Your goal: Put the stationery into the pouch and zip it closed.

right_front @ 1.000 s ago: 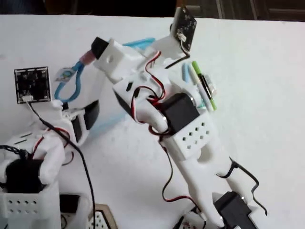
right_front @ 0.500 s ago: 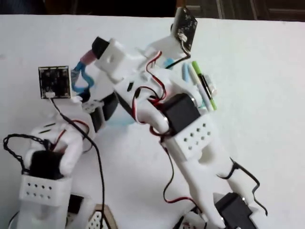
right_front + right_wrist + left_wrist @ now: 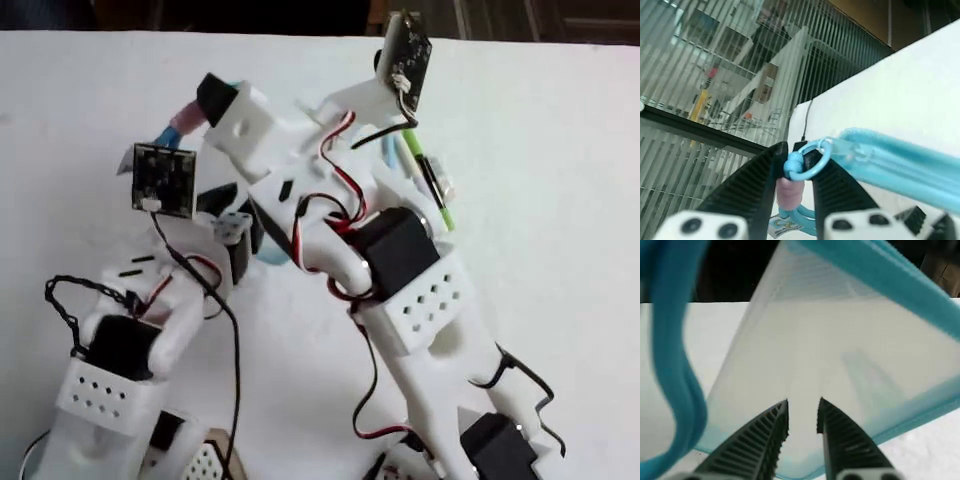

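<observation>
A translucent pouch [image 3: 840, 340] with a blue zip edge [image 3: 900, 155] hangs lifted off the white table. My right gripper [image 3: 792, 167] is shut on the zipper pull, a blue ring with a pink bead [image 3: 790, 192]; from above it sits near the top, left [image 3: 200, 105] of centre. My left gripper [image 3: 802, 407] stands at the pouch's lower edge, fingers a narrow gap apart with the pouch wall showing between them; in the high view it is under the right arm [image 3: 245, 235]. A green pen [image 3: 432, 192] and pale blue pens [image 3: 392, 152] lie on the table beside the right arm.
A blue strap loop [image 3: 675, 365] hangs from the pouch close to the left gripper. The right arm's body [image 3: 400, 270] crosses the middle of the table [image 3: 560, 150]. The table's far edge meets a dark background.
The left arm has swung right and away from the front edge, bringing its gripper up to the pouch. The right arm shifted slightly, still holding the zipper pull.
</observation>
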`<state>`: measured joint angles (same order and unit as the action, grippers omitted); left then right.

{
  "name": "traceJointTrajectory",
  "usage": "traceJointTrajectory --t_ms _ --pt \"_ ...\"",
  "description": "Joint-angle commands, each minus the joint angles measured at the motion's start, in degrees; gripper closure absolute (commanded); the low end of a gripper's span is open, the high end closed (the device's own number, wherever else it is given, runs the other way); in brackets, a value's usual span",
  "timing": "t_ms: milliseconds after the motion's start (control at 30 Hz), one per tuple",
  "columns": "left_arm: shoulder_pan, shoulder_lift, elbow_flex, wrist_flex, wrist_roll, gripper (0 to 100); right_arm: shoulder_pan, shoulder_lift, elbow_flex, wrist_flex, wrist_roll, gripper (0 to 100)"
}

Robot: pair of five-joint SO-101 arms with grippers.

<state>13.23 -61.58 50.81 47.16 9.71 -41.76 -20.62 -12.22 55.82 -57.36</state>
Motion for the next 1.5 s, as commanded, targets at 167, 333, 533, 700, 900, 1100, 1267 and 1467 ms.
traceJointTrajectory --t_ms 167,333,533,700,900,1100,1267,1467 --pt "-0.7 -0.8 -1.2 1.5 -0.4 98 2.1 -5.1 -1.0 4.4 2.6 98.1" --pt "-7.4 -6.1 -7.3 9.1 -0.5 97 2.2 -4.7 -1.0 14.6 16.6 98.1" --pt "-14.5 -15.3 -12.0 19.2 -8.6 97 -0.8 -4.5 1.2 23.8 32.0 98.0" --pt "-25.2 -21.5 -13.6 21.5 -9.5 97 -1.4 -4.5 10.4 26.9 46.1 97.8" --pt "-30.5 -19.0 -13.1 21.6 -4.9 93 -1.0 -4.8 20.7 26.7 62.3 98.0" --pt "-27.8 -12.6 -15.3 22.2 3.3 82 -1.0 -4.6 21.7 24.7 64.2 98.1" --pt "-19.9 -5.5 -24.7 27.4 3.7 82 -1.0 -4.6 21.7 23.7 64.2 98.1" --pt "-13.3 4.8 -41.1 36.9 7.3 82 -1.0 -4.6 21.7 23.7 64.2 98.1"
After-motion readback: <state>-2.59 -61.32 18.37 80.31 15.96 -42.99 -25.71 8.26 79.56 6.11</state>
